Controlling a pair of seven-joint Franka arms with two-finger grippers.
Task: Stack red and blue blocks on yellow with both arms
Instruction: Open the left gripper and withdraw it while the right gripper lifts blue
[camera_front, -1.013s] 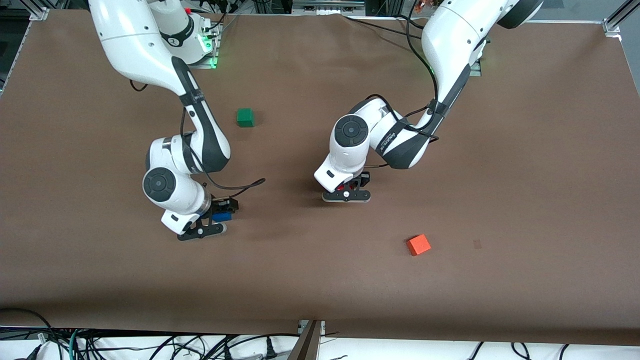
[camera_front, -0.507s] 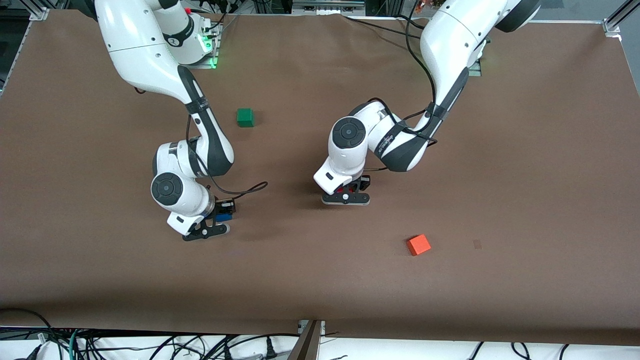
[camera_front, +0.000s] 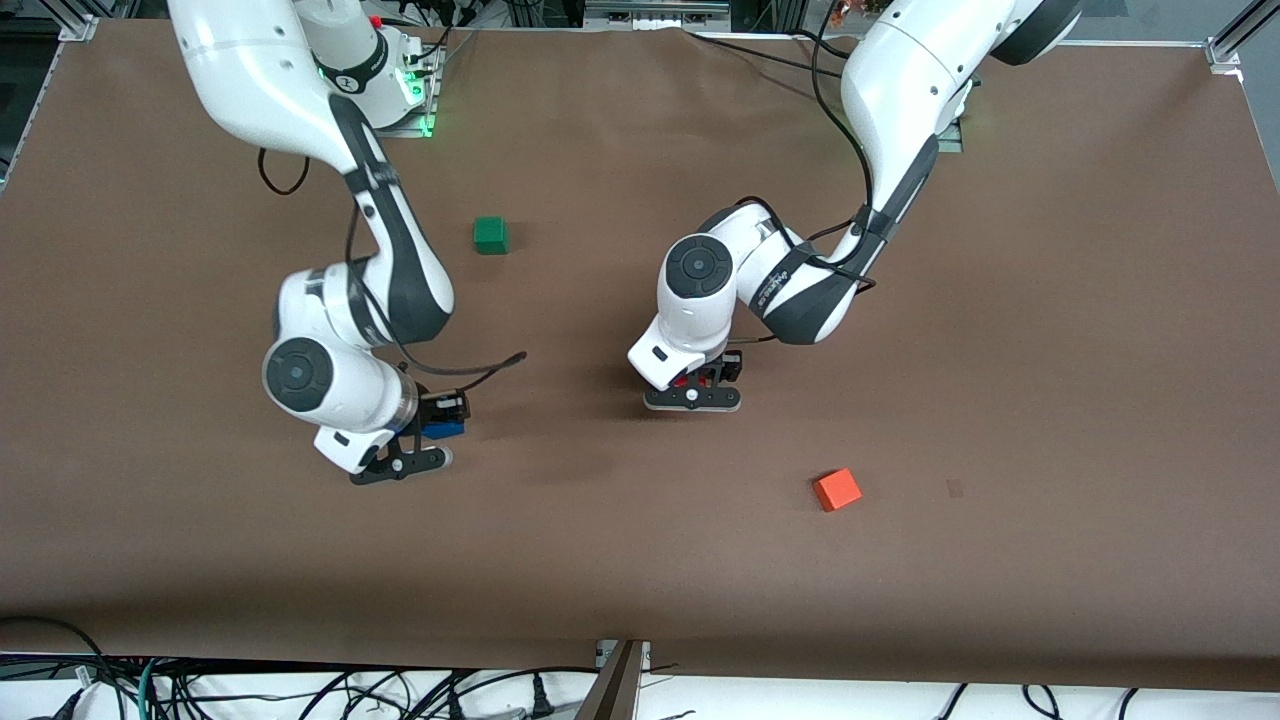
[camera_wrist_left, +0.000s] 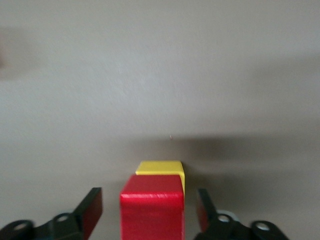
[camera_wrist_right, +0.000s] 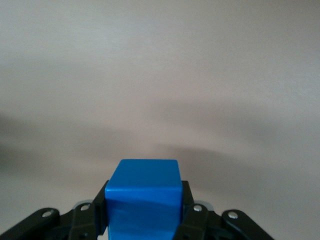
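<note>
Locate the red cube (camera_wrist_left: 152, 207) first. In the left wrist view it rests on the yellow cube (camera_wrist_left: 161, 169), slightly offset, so a strip of yellow shows at one edge. The left gripper (camera_wrist_left: 150, 210) straddles the red cube with its fingers (camera_wrist_left: 91, 207) spread and clear of both cube sides; the cube is released. In the front view this stack lies under the left gripper (camera_front: 693, 392) near the table's middle, and only a sliver of the red cube (camera_front: 682, 381) shows there.

Next, check the blue cube (camera_wrist_right: 144, 197). The right gripper (camera_wrist_right: 144, 210) is clamped on it, one finger against each side. In the front view the right gripper (camera_front: 412, 447) and blue cube (camera_front: 443, 430) are toward the right arm's end of the table, over bare surface.

Changes: the right arm's wrist has shifted away from the stack compared with half a second ago, returning roughly to its position of one second ago. The left arm is almost unmoved over the last half second. Judge the red placement as complete; the blue placement remains. Expect the left gripper to need to clear the stack before the blue cube can go on top, and note that the red cube's offset may reduce stability.

The green cube (camera_front: 490, 234) and orange cube (camera_front: 836, 490) lie well apart from the stack, unchanged.
</note>
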